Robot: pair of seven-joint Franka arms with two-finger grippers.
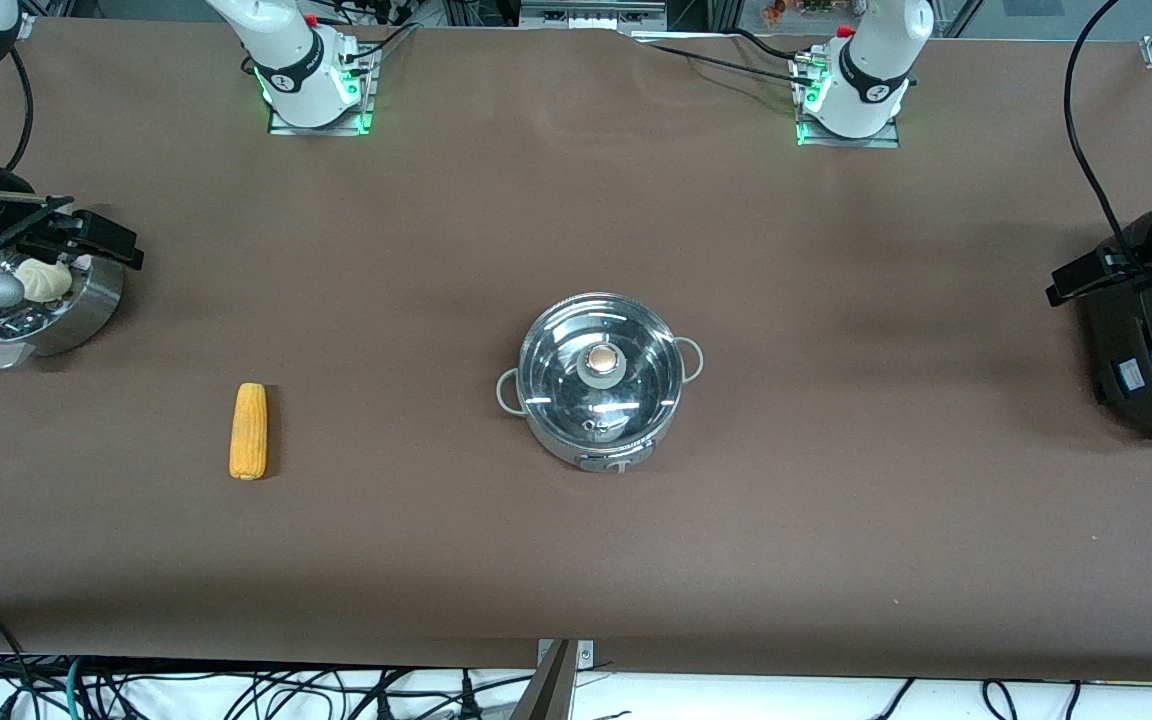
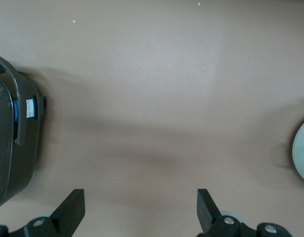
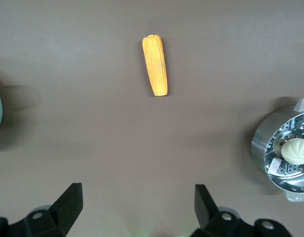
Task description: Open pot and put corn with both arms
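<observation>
Pot [image 1: 600, 381] near the table's [image 1: 576, 220] middle, lid [image 1: 600, 372] on, tan knob [image 1: 603, 360] at its centre, loop handles out to either side. Corn [image 1: 248, 431] flat on the cloth toward the right arm's end, well apart from the pot, a bit nearer the front camera than the pot. Steel steamer basket [image 1: 71, 305] with a white bun [image 1: 44, 279] at the right arm's end, farther from the front camera than the corn. Black cooker [image 1: 1151, 350] at the left arm's end. Right gripper [image 3: 138, 205] up over bare cloth beside the basket, fingers [image 3: 67, 202] spread wide with nothing between them; in the right wrist view, corn [image 3: 155, 64] lying on the cloth, basket [image 3: 285, 150] and bun [image 3: 295, 150] at one edge. Left gripper [image 2: 141, 207] up over bare cloth beside the cooker, fingers [image 2: 72, 206] likewise wide apart and empty; in the left wrist view, cooker [image 2: 11, 148] at one edge, a pale round rim at the other edge, too little showing to tell what. Both arms waiting at the table's ends, neither touching anything.
</observation>
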